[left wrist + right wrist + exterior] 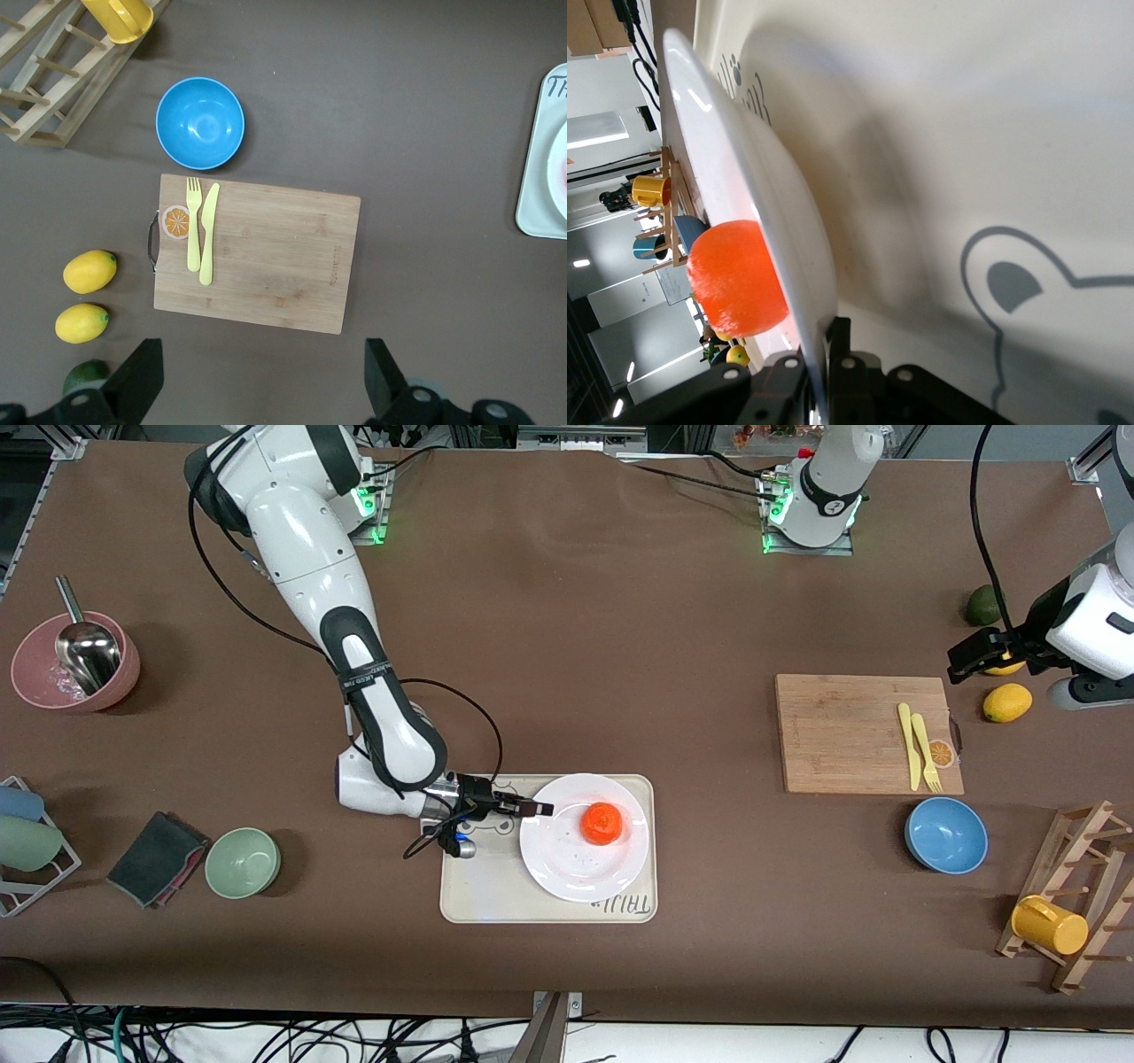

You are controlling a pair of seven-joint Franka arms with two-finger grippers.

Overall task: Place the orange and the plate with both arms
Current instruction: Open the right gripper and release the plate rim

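Observation:
The white plate (576,855) lies on the cream bear-print tray (483,890) near the middle of the table, with the orange (602,823) sitting on it. My right gripper (533,809) is shut on the plate's rim at the edge toward the right arm's end. In the right wrist view the plate's rim (757,190) runs between the fingers (837,341) and the orange (735,279) rests on the plate. My left gripper (970,657) is open and empty, up over the table at the left arm's end; its fingers (142,376) show spread wide.
A wooden cutting board (864,731) with a yellow knife and fork, a blue bowl (945,834), two lemons (1007,702), a lime (982,605) and a mug rack (1072,895) are at the left arm's end. A pink bowl (71,664), green bowl (242,862) and cloth (158,857) are at the right arm's end.

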